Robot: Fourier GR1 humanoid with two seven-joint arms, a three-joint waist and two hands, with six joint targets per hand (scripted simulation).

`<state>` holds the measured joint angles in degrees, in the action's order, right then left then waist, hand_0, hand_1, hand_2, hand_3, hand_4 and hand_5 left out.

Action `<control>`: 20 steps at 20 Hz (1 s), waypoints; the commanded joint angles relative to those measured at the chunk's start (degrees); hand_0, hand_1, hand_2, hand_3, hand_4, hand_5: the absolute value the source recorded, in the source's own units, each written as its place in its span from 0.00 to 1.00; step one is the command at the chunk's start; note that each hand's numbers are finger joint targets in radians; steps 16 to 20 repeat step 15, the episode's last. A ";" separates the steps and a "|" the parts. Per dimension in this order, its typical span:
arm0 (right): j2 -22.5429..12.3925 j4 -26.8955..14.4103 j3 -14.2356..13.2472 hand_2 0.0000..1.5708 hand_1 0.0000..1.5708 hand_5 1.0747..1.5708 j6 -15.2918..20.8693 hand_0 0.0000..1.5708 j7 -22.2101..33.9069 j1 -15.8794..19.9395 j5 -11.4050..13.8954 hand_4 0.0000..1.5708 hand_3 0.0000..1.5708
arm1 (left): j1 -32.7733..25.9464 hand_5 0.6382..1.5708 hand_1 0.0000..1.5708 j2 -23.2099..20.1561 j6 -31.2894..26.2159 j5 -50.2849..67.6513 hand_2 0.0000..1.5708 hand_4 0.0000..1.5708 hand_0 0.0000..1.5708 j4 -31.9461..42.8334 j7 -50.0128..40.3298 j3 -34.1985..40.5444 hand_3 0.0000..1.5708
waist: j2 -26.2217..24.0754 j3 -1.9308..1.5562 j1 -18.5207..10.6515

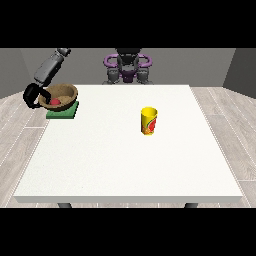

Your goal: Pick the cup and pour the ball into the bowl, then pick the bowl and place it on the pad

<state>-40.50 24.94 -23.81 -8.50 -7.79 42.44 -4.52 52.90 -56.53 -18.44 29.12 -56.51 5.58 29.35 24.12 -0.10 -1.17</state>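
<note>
- Counter [125, 165] space is seen to be white and broad, with the robot's torso [127, 67] set behind its far edge.
- Nothing is seen between the cup and the bowl; the two are well apart, the cup near the middle and the bowl at the far corner at the view's left.
- A yellow cup [148, 120] with a red and orange mark is stood upright on the counter; its inside cannot be made out.
- A brown bowl [61, 96] is set on a green pad [63, 111], tilted a little toward the camera, with the pad lying at the counter's edge.
- A red ball [55, 101] is held inside the bowl, toward its left side.
- The hand at the view's left [34, 96] is placed at the bowl's left rim, its dark fingers curled round that rim, with the grey arm [50, 67] rising behind it.
- The other hand is not shown anywhere in the view.
</note>
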 commanded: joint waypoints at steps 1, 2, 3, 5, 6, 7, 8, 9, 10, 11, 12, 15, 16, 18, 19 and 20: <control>-3.17 -1.89 -1.54 0.81 0.77 0.98 4.97 0.77 1.86 1.17 0.27 0.00 0.79 | -0.42 0.94 0.00 0.72 0.65 0.72 0.00 0.00 0.00 -2.15 -0.93 -0.42 0.00 | 0.45 0.02 -0.89; -2.11 -2.95 -2.76 0.69 0.67 0.95 4.14 0.67 -0.16 0.55 -1.07 0.00 0.65 | -0.87 0.94 0.00 0.37 1.44 1.06 0.00 0.00 0.00 -3.34 -1.29 0.18 0.00 | 1.06 -0.01 -0.86; -4.09 -3.14 -4.31 0.51 0.54 0.94 1.88 0.54 -1.00 0.46 -2.59 0.00 0.70 | -2.06 0.94 0.00 -0.61 -0.59 1.33 0.00 0.00 0.00 -3.13 1.40 1.54 0.00 | 2.71 0.00 -1.46; -2.42 -3.66 -3.07 0.41 0.46 0.94 2.85 0.46 -2.59 -0.61 -1.34 0.00 0.66 | -0.73 0.94 0.00 -2.54 0.97 2.05 0.00 0.00 0.00 -3.38 -2.40 1.71 0.00 | 1.87 -0.03 -0.14; -5.35 -3.50 -4.27 0.38 0.45 0.93 0.78 0.45 0.17 0.72 -2.71 0.00 0.64 | -2.64 0.94 0.00 -1.19 -1.13 2.01 0.00 0.00 0.00 -2.05 1.19 2.16 0.00 | 2.44 0.03 -0.88; -6.61 -3.84 -3.41 0.36 0.44 0.93 -0.70 0.44 0.91 0.50 -1.90 0.00 0.65 | -1.09 0.94 0.00 -3.99 -1.27 3.37 0.00 0.00 0.00 -0.77 -1.91 3.28 0.00 | 1.76 0.02 -0.63; -4.19 -3.94 -2.41 0.36 0.44 0.92 1.39 0.44 1.04 0.80 -1.09 0.00 0.61 | -3.08 0.94 0.00 0.63 2.55 1.12 0.00 0.00 0.00 -5.09 -1.34 0.19 0.00 | -0.46 0.01 0.05; -5.61 -3.56 -3.89 0.34 0.40 0.90 1.00 0.40 -0.25 2.28 -2.33 0.00 0.52 | -1.03 0.94 0.00 -3.67 -0.77 3.21 0.00 0.00 0.00 -2.77 -2.61 2.16 0.00 | 2.46 0.00 -0.67; -8.27 -4.49 -4.33 0.35 0.30 0.88 0.05 0.30 2.86 3.91 -2.61 0.00 0.44 | -2.25 0.94 0.00 -0.65 1.60 3.09 0.00 0.00 0.00 -5.45 -3.52 0.97 0.00 | 1.17 -0.02 -1.22; -8.66 -3.87 -4.34 0.30 0.27 0.86 -1.36 0.27 2.61 3.81 -2.93 0.00 0.37 | -1.62 0.94 0.00 -2.52 0.30 3.32 0.00 0.00 0.00 -3.09 -2.21 2.22 0.00 | 2.17 0.02 -0.32; -6.93 -3.02 -3.65 0.25 0.21 0.84 -1.77 0.21 2.03 2.29 -2.80 0.00 0.33 | -2.51 0.94 0.00 -1.65 -0.07 2.97 0.00 0.00 0.00 -0.82 -0.98 2.19 0.00 | 0.20 0.07 1.22; -10.57 -2.62 -4.08 0.18 0.09 0.79 -3.71 0.09 9.14 7.57 -3.89 0.00 0.24 | -2.73 0.94 0.00 0.15 1.13 1.19 0.00 0.00 0.00 -2.06 -0.73 -0.39 0.00 | -1.51 0.07 0.78; -10.57 -2.62 -4.08 0.18 0.09 0.79 -3.71 0.09 9.14 7.57 -3.89 0.00 0.24 | -2.73 0.94 0.00 0.15 1.13 1.19 0.00 0.00 0.00 -2.06 -0.73 -0.39 0.00 | -1.51 0.07 0.78; -10.57 -2.62 -4.08 0.18 0.09 0.79 -3.71 0.09 9.14 7.57 -3.89 0.00 0.24 | -2.73 0.94 0.00 0.15 1.13 1.19 0.00 0.00 0.00 -2.06 -0.73 -0.39 0.00 | -1.51 0.07 0.78; -10.57 -2.62 -4.08 0.18 0.09 0.79 -3.71 0.09 9.14 7.57 -3.89 0.00 0.24 | -2.73 0.94 0.00 0.15 1.13 1.19 0.00 0.00 0.00 -2.06 -0.73 -0.39 0.00 | -1.51 0.07 0.78; -10.57 -2.62 -4.08 0.18 0.09 0.79 -3.71 0.09 9.14 7.57 -3.89 0.00 0.24 | -2.73 0.94 0.00 0.15 1.13 1.19 0.00 0.00 0.00 -2.06 -0.73 -0.39 0.00 | -1.51 0.07 0.78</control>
